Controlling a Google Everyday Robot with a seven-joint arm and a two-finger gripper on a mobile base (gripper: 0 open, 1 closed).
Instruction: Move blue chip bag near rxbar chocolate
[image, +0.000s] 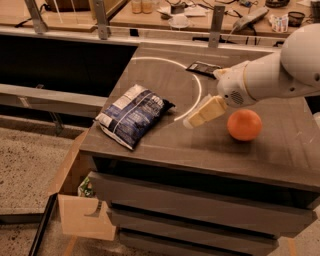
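The blue chip bag (132, 115) lies crinkled near the front left corner of the dark table (200, 145). The rxbar chocolate (203, 67), a small flat dark bar, lies at the far middle of the table, just outside a white arc painted on the top. My gripper (202, 112) hangs over the table between the bag and an orange fruit (244, 124), a short way right of the bag and not touching it. The white arm (272, 72) comes in from the right.
The orange fruit sits right of the gripper. A cardboard box (80, 200) stands on the floor at the table's front left. Behind the table a wooden bench (200, 15) holds bottles and clutter, with metal posts along its edge.
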